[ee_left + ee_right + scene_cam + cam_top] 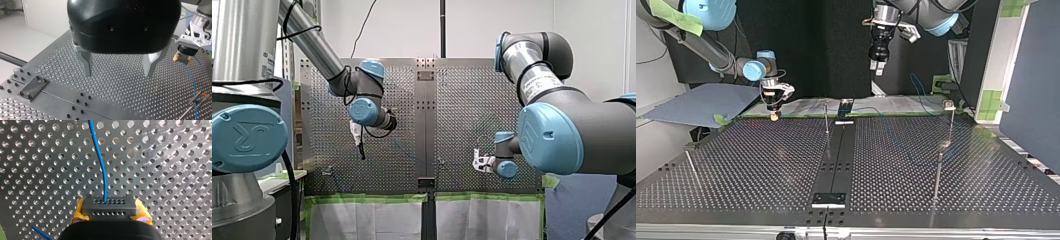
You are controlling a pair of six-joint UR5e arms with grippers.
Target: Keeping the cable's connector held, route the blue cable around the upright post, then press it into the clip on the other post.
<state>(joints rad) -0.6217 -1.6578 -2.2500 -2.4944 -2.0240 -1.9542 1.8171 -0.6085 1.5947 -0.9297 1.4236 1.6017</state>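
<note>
The blue cable (101,162) leaves the middle of the dark connector (108,206) and runs straight ahead of my right hand (109,208), close over the perforated table (162,170). My right hand pinches the connector between its yellow pads (78,211), one on each side of the block.

In the top view this hand hangs low at the table's far edge, at about 10 o'clock from the table's middle, with its tips close to the surface. A thin upright post (826,117) stands near it at its 3 o'clock. A second post (951,122), topped by a small block, stands at about 2 o'clock from the table's middle, well apart from the hand. Whether that block is the clip I cannot tell. A thin blue length of the cable shows past the far edge at 1 o'clock.

My left hand (118,65) hangs high above the table at the top view's 12 o'clock. Its metal fingers (86,63) are spread wide with nothing between them.
</note>
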